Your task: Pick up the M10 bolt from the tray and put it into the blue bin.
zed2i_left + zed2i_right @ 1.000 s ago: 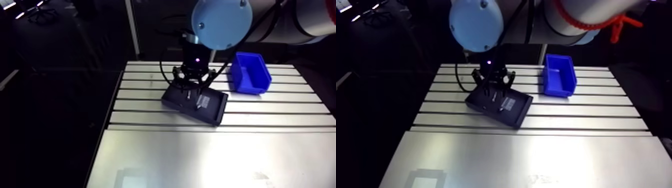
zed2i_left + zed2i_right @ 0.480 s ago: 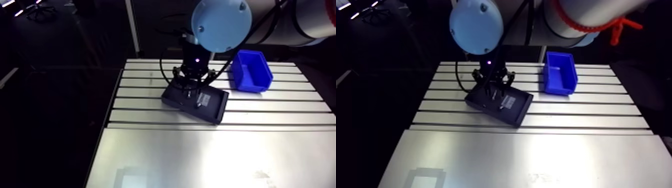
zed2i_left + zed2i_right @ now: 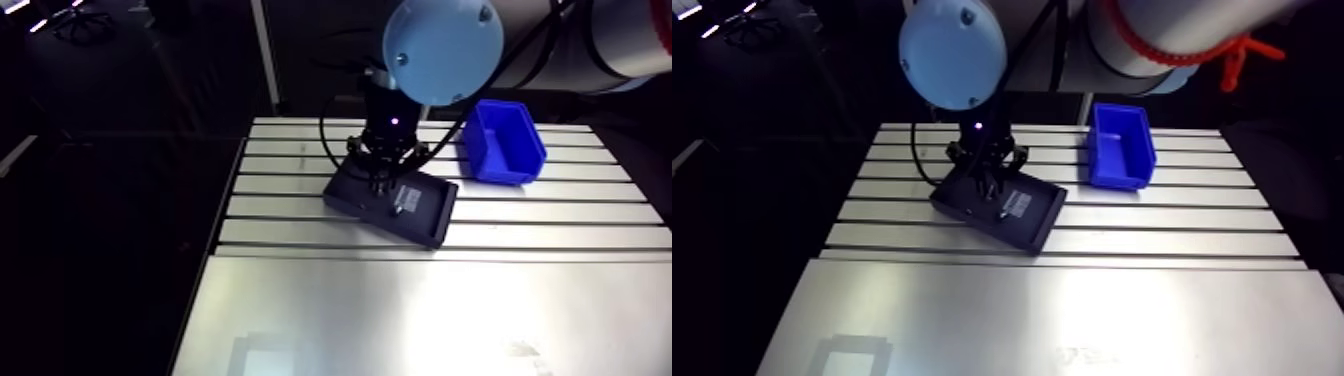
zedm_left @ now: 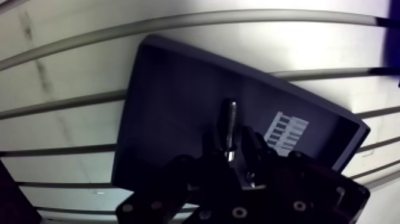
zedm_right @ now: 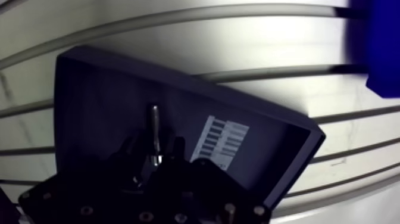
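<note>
A dark shallow tray [image 4: 166,89] lies askew across the slotted table. In it lies a silver M10 bolt [image 4: 230,118], its shank pointing ahead of the gripper. My gripper [image 4: 229,149] is down in the tray, and its two dark fingers [image 4: 210,145] stand either side of the bolt's near end with gaps between, so it is not yet shut on the bolt. In the arm view the gripper [image 3: 383,180] stands over the tray's [image 3: 428,218] left half. The blue bin [image 3: 503,142] sits to the right of the tray, apart from it, with nothing showing in it.
A white barcode label [image 4: 286,131] lies in the tray beside the bolt. The table's [image 3: 420,310] smooth near half lies in front of the tray. A corner of the blue bin [image 5: 384,53] shows beyond the tray in the wrist view.
The gripper's fingers, spread wide over the tray earlier, have drawn closer together around the bolt. The tray and the bin have stayed in place.
</note>
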Controlling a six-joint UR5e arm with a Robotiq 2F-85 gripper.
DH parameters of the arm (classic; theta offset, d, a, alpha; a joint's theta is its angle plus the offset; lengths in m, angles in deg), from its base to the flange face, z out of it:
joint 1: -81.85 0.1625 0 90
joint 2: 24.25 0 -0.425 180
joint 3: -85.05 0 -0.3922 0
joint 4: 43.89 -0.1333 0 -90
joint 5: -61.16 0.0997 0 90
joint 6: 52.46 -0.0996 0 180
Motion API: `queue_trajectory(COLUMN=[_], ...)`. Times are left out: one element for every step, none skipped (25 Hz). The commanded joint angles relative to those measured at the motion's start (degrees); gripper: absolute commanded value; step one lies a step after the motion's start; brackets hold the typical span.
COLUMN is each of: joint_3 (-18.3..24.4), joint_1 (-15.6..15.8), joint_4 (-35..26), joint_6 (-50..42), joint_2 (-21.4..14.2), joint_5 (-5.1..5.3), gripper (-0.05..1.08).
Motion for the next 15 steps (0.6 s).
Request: queue_trajectory(joint_3=[0.00, 0.00, 0.00, 0.00, 0.00, 0.00, -0.09, -0.09, -0.09, -0.09, -0.09, -0.09, -0.09, -0.09, -0.09], joint_1=[0.00, 0.00, 0.00, 0.00, 0.00, 0.00, 0.00, 0.00, 0.00, 0.00, 0.00, 0.00, 0.00, 0.00, 0.00], joint_4=[0.05, 0.05, 0.05, 0.05, 0.05, 0.05, 0.05, 0.05, 0.05, 0.05, 0.05, 0.05, 0.05, 0.05, 0.05], joint_6=[0.00, 0.00, 0.00, 0.00, 0.00, -0.09, -0.09, -0.09, -0.09, -0.09, -0.09, -0.09, -0.09, -0.09, -0.09], joint_2=[0.00, 0.00, 0.00, 0.00, 0.09, 0.18, 0.18, 0.18, 0.18, 0.18, 0.18, 0.18, 0.18, 0.18, 0.18], joint_5=[-0.02, -0.02, -0.02, -0.02, -0.02, -0.02, -0.02, -0.02, -0.02, -0.02, -0.02, -0.02, -0.02, -0.02, -0.02], gripper=[0.68, 0.68, 0.68, 0.69, 0.69, 0.69, 0.69, 0.70, 0.70, 0.70, 0.70, 0.71, 0.71, 0.71, 0.72])
